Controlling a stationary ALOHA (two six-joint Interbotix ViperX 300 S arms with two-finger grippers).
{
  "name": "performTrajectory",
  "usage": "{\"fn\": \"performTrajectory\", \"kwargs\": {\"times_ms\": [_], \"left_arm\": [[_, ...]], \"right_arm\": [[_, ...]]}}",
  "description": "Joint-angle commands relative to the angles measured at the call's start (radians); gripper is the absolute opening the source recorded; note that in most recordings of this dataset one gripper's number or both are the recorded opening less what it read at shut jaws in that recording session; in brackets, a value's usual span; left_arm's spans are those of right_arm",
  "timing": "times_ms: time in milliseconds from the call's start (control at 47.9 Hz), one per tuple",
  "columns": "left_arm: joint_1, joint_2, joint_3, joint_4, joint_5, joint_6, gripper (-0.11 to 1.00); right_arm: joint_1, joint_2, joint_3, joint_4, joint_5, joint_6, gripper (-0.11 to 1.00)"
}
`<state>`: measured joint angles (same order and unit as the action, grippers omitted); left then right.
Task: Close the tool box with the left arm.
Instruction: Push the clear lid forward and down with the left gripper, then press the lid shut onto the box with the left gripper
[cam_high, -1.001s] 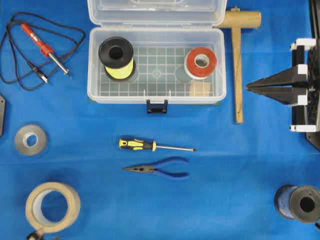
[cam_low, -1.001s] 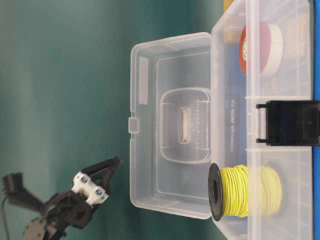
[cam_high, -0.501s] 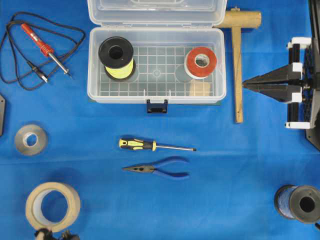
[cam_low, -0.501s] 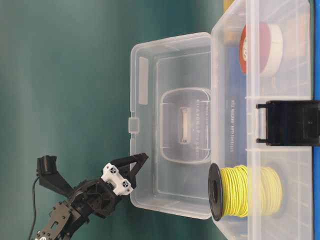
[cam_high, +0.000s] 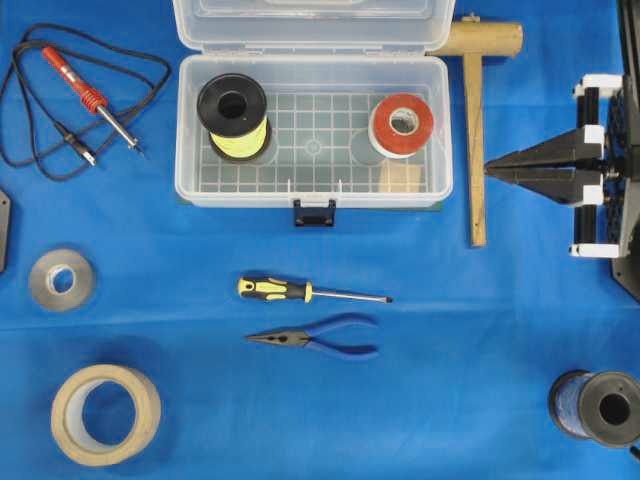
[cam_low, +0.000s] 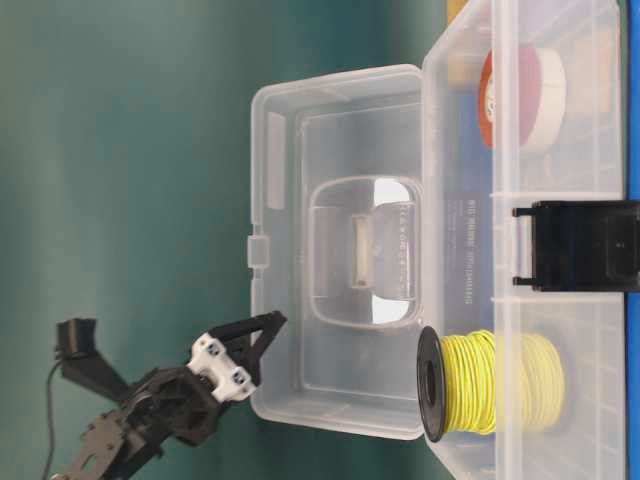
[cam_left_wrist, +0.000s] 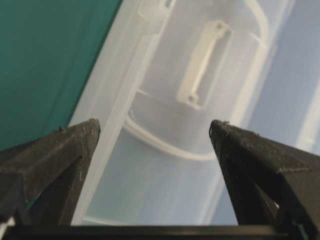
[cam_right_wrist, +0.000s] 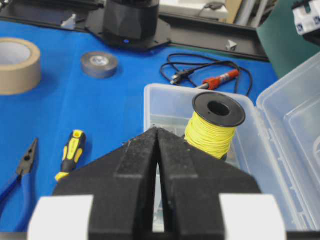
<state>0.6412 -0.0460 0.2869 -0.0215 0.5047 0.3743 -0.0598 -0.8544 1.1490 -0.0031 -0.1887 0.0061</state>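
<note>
Now left pincer (cam_low: 262, 332), fingers apart, against tool box (cam_low: 340, 250) lid, tipped slightly since.

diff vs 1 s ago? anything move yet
The left gripper came up to the tool box lid's outer edge, fingers open, and the lid has tipped slightly forward. Nothing grasped. The right gripper shifted a little, still shut beside the box. Spools and table tools unchanged.

My left gripper (cam_low: 268, 328) hangs low, angled downward, fingers (cam_left_wrist: 60, 155) spread wide apart — tips level in the wrist view. My right gripper (cam_high: 492, 171) hangs high at the table's edge, fingers pressed together — pointing inward, holding nothing.
</note>
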Motion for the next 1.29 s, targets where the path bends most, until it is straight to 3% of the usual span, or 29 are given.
{"fn": "performTrajectory", "kwargs": {"times_ms": [0,542,647,772,1127,1273], "left_arm": [[-0.066,-0.043,0.012,-0.005,0.038,-0.018,0.93],[-0.291,-0.235,0.187,-0.02,0.054,-0.064,0.93],[-0.345,-0.265,0.225,-0.015,0.043,-0.158,0.93],[-0.407,-0.299,0.272,-0.015,0.04,-0.218,0.93],[-0.644,-0.426,0.394,-0.017,-0.094,-0.337,0.93],[-0.68,-0.491,0.446,-0.017,-0.14,-0.359,0.92]], "right_arm": [[-0.002,0.003,-0.011,0.0,-0.009,0.0,0.0],[-0.002,0.003,-0.011,0.0,-0.005,0.0,0.0],[-0.003,0.003,-0.011,0.0,-0.005,0.0,0.0],[-0.003,0.006,-0.011,0.0,-0.005,0.0,0.0],[-0.005,0.014,-0.009,0.0,-0.005,-0.002,0.0],[-0.005,0.018,-0.009,0.0,-0.006,-0.002,0.0]]}}
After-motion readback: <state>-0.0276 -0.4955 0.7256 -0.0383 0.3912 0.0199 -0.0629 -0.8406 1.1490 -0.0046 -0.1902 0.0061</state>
